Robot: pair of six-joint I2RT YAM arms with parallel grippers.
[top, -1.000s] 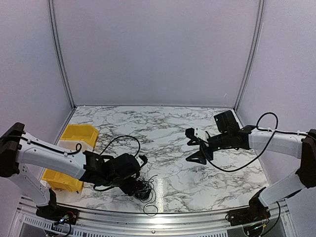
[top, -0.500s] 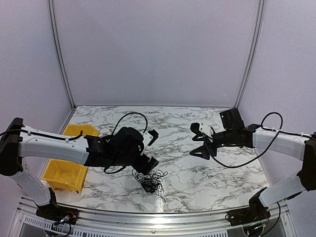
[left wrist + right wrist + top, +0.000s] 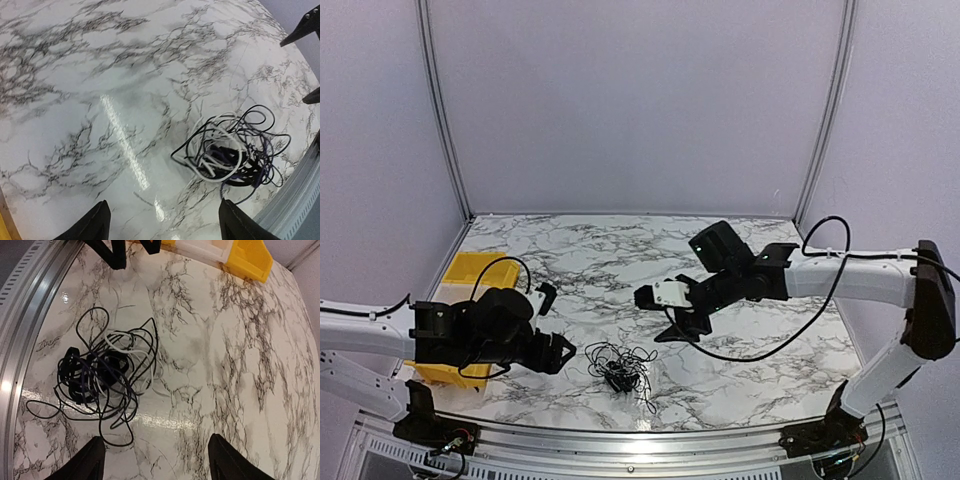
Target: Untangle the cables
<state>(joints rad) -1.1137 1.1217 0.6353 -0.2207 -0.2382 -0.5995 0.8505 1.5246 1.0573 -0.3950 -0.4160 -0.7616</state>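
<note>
The cables lie as a small tangled bunch of thin black, white and purplish wires on the marble table, near its front edge. My left gripper hangs open to the left of the bunch, apart from it. In the left wrist view the cables sit ahead and to the right of the open left gripper. My right gripper hovers open just behind and right of the bunch. Through the right wrist camera the cables are ahead and left of the open right gripper. Neither gripper holds anything.
Two yellow bins stand at the table's left edge, partly behind my left arm. An aluminium rail runs along the front edge, close to the bunch. Pale walls enclose the table on three sides.
My left arm has drawn back to the left, away from the bunch, which stays on the table. My right arm has swung left and forward to just behind the cables.
</note>
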